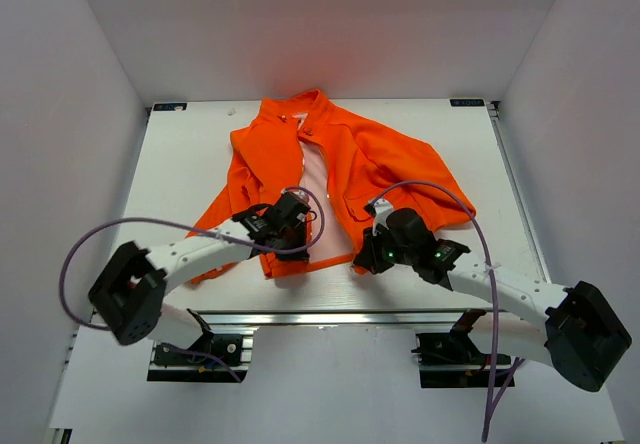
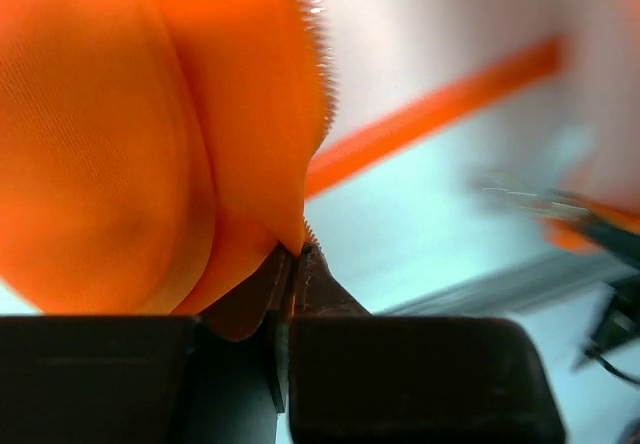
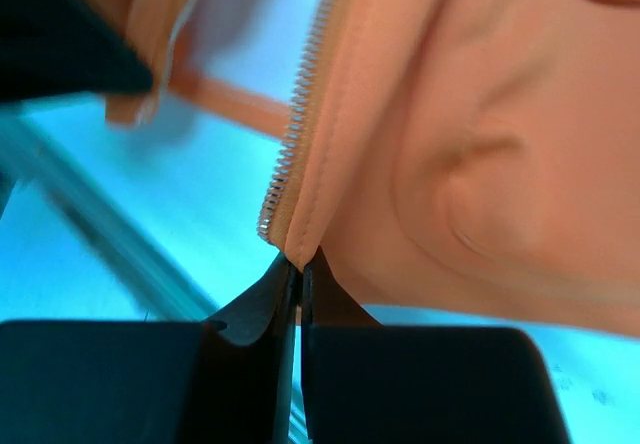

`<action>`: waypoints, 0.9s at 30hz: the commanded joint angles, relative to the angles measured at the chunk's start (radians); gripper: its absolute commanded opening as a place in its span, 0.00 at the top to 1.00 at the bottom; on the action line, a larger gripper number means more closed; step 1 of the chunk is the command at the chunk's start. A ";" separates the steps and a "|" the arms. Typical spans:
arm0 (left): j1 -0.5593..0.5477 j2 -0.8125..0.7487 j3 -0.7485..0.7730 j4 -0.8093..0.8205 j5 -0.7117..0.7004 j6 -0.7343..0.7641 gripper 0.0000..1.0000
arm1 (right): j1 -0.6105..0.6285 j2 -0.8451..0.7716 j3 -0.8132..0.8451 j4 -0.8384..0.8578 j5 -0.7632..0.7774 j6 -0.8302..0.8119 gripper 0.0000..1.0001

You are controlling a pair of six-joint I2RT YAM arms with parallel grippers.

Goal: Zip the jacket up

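White counter carries the orange jacket, lying open at centre frame, collar toward the top, pink lining exposed. Left fingers are pressed together, pinching the jacket's lower hem corner beside its zipper teeth. Right fingers likewise pinch the opposite front edge at its bottom corner, just below the teeth there.

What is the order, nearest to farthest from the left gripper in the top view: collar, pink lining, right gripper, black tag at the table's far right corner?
1. Pink lining, just beyond the left gripper.
2. Right gripper, to its right.
3. Collar, far end of the jacket.
4. Black tag, far right corner.
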 commanded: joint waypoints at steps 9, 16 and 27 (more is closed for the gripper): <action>-0.006 -0.433 -0.199 0.462 0.168 0.281 1.00 | -0.083 0.080 0.160 -0.061 -0.634 -0.349 1.00; -0.008 -0.419 -0.239 0.560 0.283 0.329 1.00 | -0.097 0.152 0.228 -0.021 -0.731 -0.365 1.00; -0.008 -0.473 -0.314 0.677 0.387 0.308 1.00 | -0.119 0.161 0.225 0.104 -0.708 -0.271 1.00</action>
